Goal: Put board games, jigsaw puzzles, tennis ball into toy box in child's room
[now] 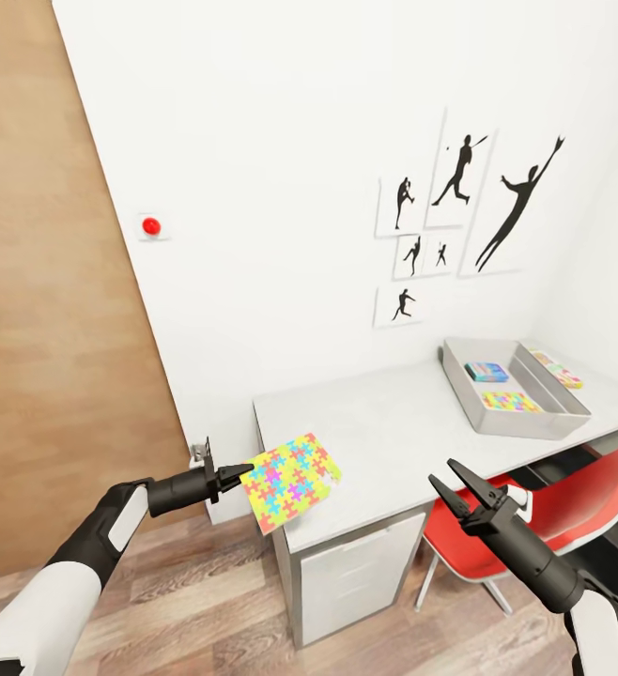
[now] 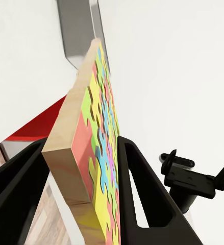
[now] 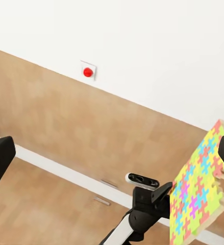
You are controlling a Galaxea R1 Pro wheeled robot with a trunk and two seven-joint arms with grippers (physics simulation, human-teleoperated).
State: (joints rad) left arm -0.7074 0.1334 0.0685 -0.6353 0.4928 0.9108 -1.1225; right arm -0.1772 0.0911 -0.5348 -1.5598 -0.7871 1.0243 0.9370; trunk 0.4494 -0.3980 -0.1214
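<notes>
The left gripper is clamped on the edge of 1 jigsaw puzzle, holding it tilted in the air at the near left corner of the counter. The right gripper hangs with its fingers spread, holding nothing, over the counter's front edge. Far right, the toy box holds a blue board game and a 2nd puzzle.

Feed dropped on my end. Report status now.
Left pincer shut on colourful square jigsaw mat, lifted at white desk's corner. Right pincer open, empty. Grey toy bin unobstructed.
</notes>
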